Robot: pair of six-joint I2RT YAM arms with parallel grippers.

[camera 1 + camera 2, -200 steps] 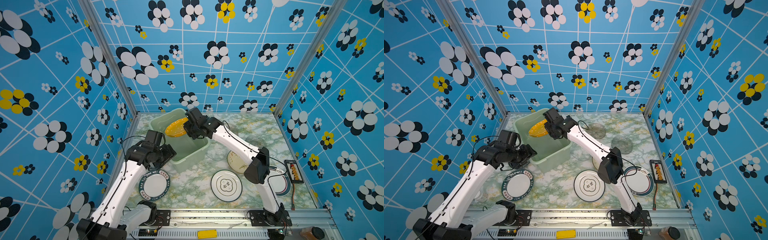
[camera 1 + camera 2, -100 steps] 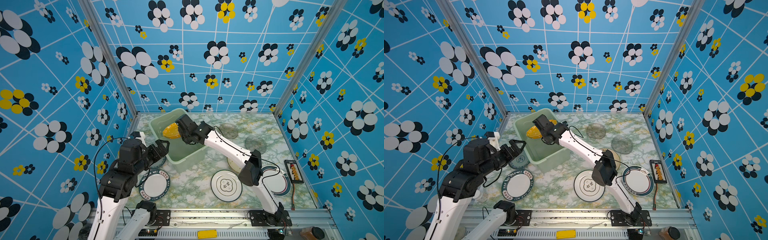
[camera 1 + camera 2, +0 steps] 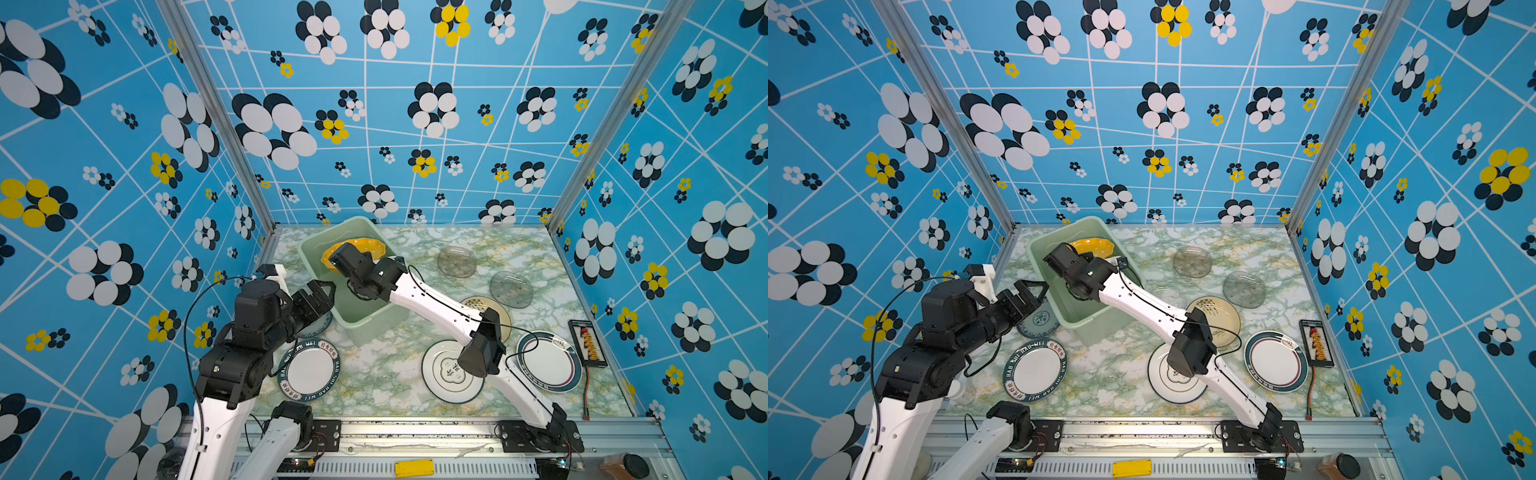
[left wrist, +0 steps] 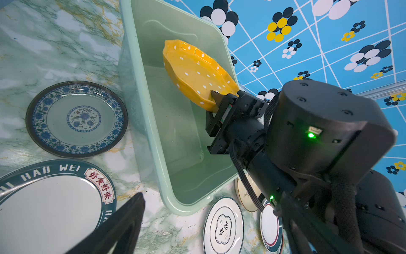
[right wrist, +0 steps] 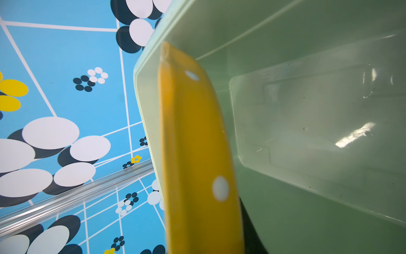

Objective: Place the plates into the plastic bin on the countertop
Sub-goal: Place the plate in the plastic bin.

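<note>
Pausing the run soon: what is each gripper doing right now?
Left gripper: open, holding nothing.
Right gripper: shut on the yellow plate.

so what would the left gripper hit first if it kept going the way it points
Probably the outer side wall of the pale mint-green rectangular plastic bin: the open left gripper aims at it from outside, though depth is unclear.
</note>
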